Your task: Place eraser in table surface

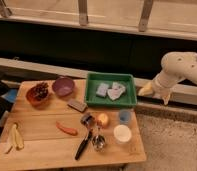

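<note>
The eraser [77,105], a small flat dark grey-brown block, lies on the wooden table surface [42,145], just left of the green tray's front corner. My gripper [155,91] hangs from the white arm [181,69] off the table's right side, beyond the right end of the tray and well away from the eraser. I see nothing held in it.
A green tray [111,101] holds two pale grey-blue pieces [103,90]. A purple bowl [63,86] and an orange bowl with dark fruit [38,93] stand at the back left. A carrot [66,129], banana [15,137], dark metallic object [86,118], orange fruit [102,119], blue cup [124,116], white cup [122,133] and black-handled tool [83,145] lie in front.
</note>
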